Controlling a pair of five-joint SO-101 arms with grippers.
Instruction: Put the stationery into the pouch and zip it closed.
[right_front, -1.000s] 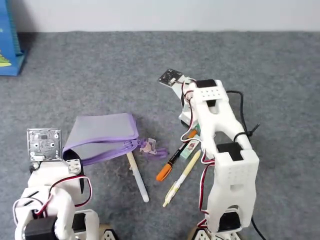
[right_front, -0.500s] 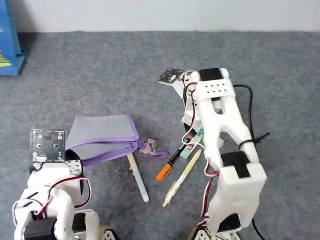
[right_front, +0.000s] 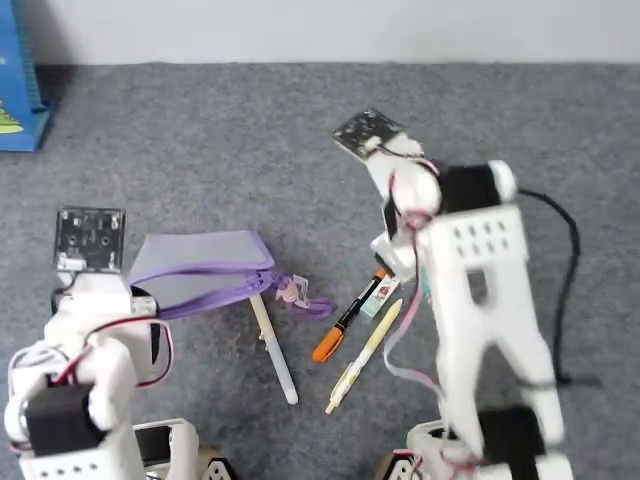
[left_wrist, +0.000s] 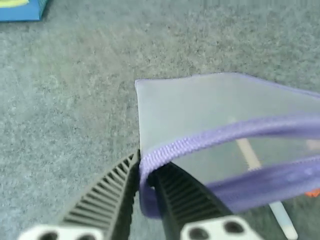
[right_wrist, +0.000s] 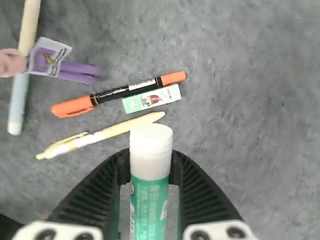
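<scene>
Left gripper (left_wrist: 145, 167) clenched on the open pouch (left_wrist: 200, 110) rim. Right gripper (right_wrist: 150, 160) grasps a glue stick (right_wrist: 150, 145); beyond it lie an orange marker (right_wrist: 117, 93), yellow pen (right_wrist: 100, 135) and eraser (right_wrist: 151, 99). Apparently nothing loaded; zipping outstanding.

The right arm (right_front: 478, 250) is rising and swinging back from the pens, its wrist climbing toward the high camera. The right gripper (right_wrist: 150, 159) is carrying the glue stick (right_wrist: 150, 142) up with it, clamped between both fingers, so the green tube is leaving its spot on the carpet (right_front: 200, 150) beside the orange marker (right_front: 350, 318). The left arm (right_front: 80, 345) is barely moving its gripper. The left gripper (left_wrist: 145, 170), pinching the zip edge, is keeping hold of the pouch (right_front: 200, 262).
</scene>
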